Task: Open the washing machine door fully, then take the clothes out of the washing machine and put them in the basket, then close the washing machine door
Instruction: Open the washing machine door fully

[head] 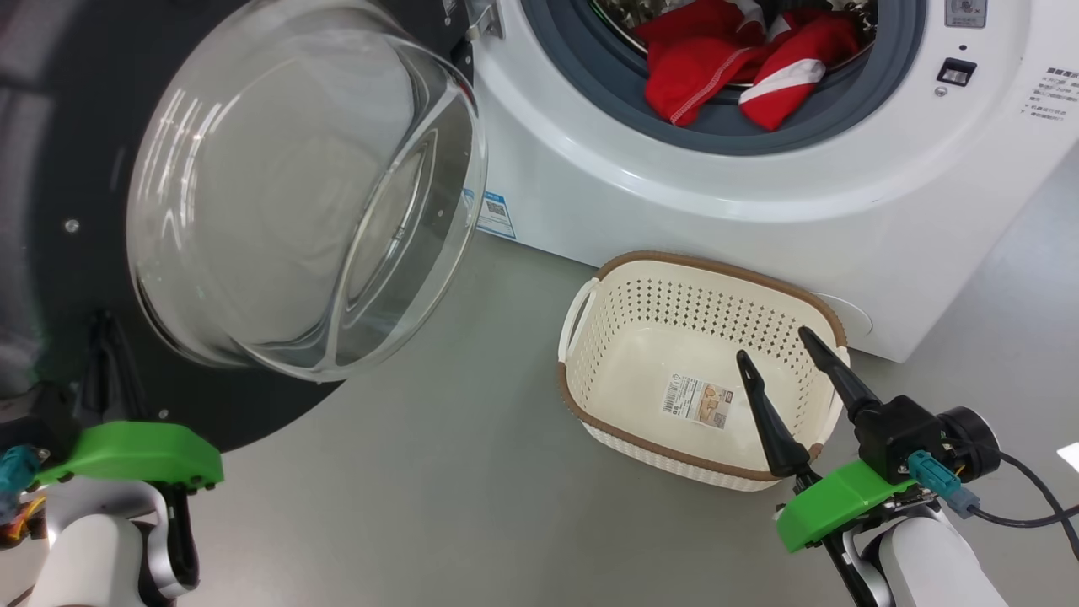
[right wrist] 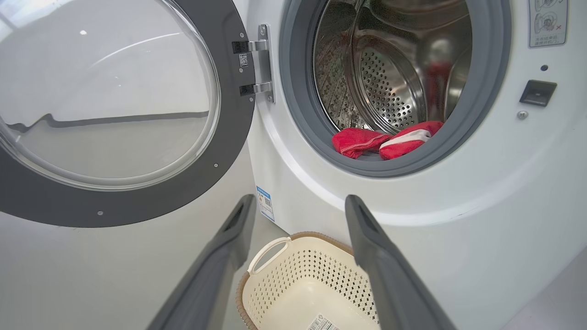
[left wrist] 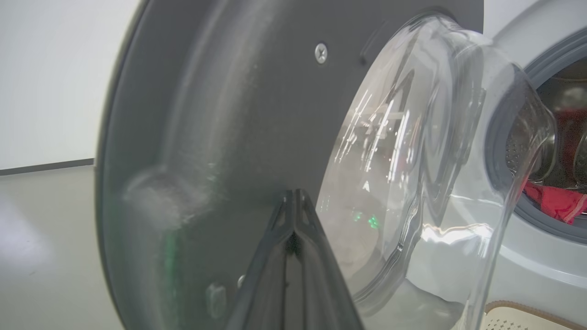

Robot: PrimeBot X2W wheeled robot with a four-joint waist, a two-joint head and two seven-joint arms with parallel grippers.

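Closest in, at the bottom centre of the left wrist view, the left gripper [left wrist: 293, 199] is seen with its two dark fingers pressed flat together and nothing pinched between them. The tips are set right up at the dark inner rim of the washing machine door [left wrist: 220, 114]; whether contact is made cannot be told through the blur. At the lower right of the head view, the right gripper [head: 773, 344] is held with its fingers spread wide and bare, poised above the basket [head: 716, 268]. The basket is found on the grey floor [head: 438, 438] in the lower middle of that frame, with a paper label [head: 698, 401] lying on its bottom and its far side just beside the front of the washing machine [head: 641, 202]. The door is swung open to the left, its clear glass bowl [head: 303, 185] bulging across the upper left of the head view. It is hung on a metal hinge [right wrist: 259, 64], seen at the upper middle of the right wrist view. Farthest back, at the top of the head view, the clothes [head: 716, 67] are seen, red with white stripes, heaped at the mouth of the drum [right wrist: 390, 87] and draped onto the grey rubber ring [head: 582, 84].
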